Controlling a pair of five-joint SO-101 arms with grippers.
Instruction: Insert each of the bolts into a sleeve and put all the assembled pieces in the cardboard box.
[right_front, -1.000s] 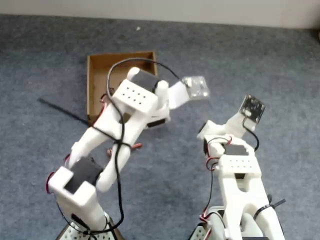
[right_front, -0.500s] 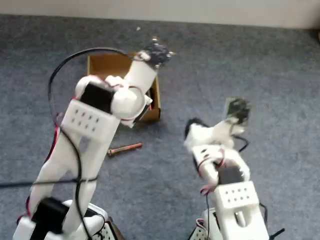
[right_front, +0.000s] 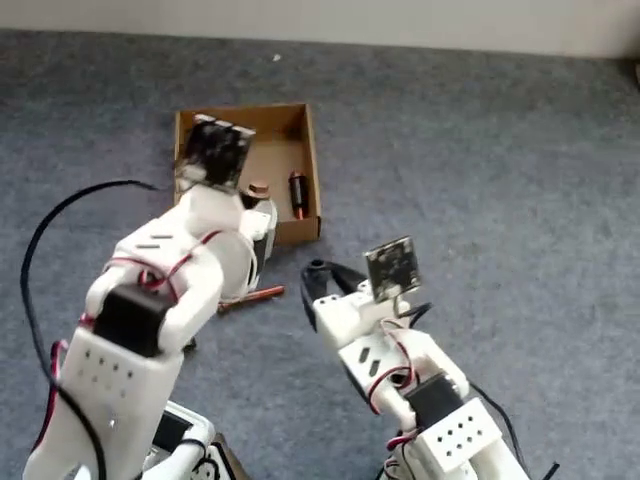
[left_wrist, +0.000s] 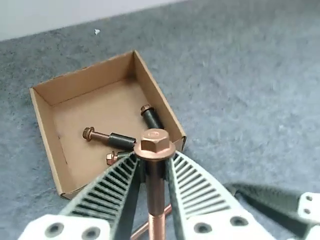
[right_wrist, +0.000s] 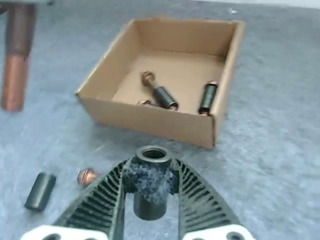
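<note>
High view: a shallow brown cardboard box (right_front: 312, 170) stands on the grey carpeted tabletop (right_front: 500, 150). One assembled piece (right_front: 296, 195) shows inside; the left arm covers much of the floor. A loose copper bolt (right_front: 252, 296) lies just outside the front wall. Left wrist view: the left gripper (left_wrist: 154, 158) has its fingers clamped on a copper hex-head bolt (left_wrist: 156, 142), head up, above the box's near corner. Two assembled pieces lie in plain sight, a third half hidden behind a finger. Right wrist view: the right gripper (right_wrist: 151, 170) has its fingers closed on a black cylindrical sleeve (right_wrist: 148, 202), bore up, short of the box. A spare black sleeve (right_wrist: 40, 190) lies on the tabletop near the loose bolt's head. Judgement: three pieces boxed; the held pair not yet mated; one more pair waits. Whether the third boxed bolt wears a sleeve cannot be made out.
</note>
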